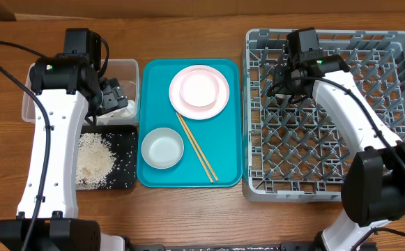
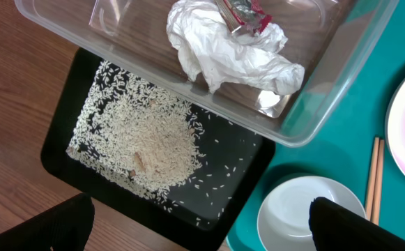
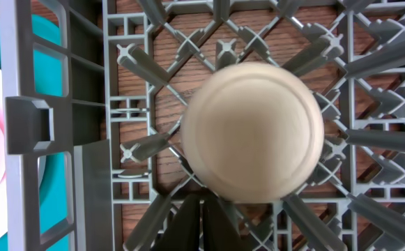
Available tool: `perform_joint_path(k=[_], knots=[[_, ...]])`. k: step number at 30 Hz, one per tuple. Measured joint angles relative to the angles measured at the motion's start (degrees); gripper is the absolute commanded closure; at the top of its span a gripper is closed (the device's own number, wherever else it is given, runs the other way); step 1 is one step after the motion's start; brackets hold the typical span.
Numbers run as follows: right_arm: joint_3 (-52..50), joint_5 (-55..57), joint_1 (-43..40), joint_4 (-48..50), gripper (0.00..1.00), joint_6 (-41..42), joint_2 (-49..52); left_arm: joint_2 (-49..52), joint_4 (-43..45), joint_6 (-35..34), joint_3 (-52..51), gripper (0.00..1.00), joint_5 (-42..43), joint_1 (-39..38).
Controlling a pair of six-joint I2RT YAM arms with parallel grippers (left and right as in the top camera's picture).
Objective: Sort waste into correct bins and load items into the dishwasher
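Observation:
My left gripper (image 2: 205, 233) hangs open and empty over the black tray (image 2: 56, 150), where the rice (image 2: 153, 139) lies. Behind it, the clear tub (image 2: 327, 90) holds the crumpled napkin (image 2: 223, 56) and the red wrapper (image 2: 244, 14). On the teal tray (image 1: 223, 153) are the pink plate (image 1: 188, 106) with the pink bowl (image 1: 201, 87) on it, the white bowl (image 1: 162, 148) and two chopsticks (image 1: 196, 148). My right gripper (image 3: 203, 209) is shut inside the dish rack (image 1: 327, 139), its tips at the near edge of the small cup (image 3: 252, 129), which sits base-up among the pegs.
The rack's wall (image 3: 21, 118) stands just left of the cup, with the teal tray beyond it. Bare wooden table lies in front of the trays and the rack. In the overhead view the right arm hides the cup.

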Motion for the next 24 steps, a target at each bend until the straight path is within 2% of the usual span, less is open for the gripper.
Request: perform_joint_path(k=[6,11,16,24], knots=[[0.9,0.3,0.0,-2.9,0.93,0.0,-1.4,0.0,0.0,0.0,0.0,0.00,0.0,0.0],[1.3,-0.5,0.1,-3.1,0.90,0.0,-7.9,0.0,0.0,0.0,0.0,0.00,0.0,0.0],[2.9,-7.0,0.1,-3.8,0.83,0.0,-14.3,0.0,0.0,0.0,0.0,0.00,0.0,0.0],[3.2,-17.5,1.6,-8.4,0.80,0.0,-14.7,0.0,0.0,0.0,0.0,0.00,0.0,0.0]])
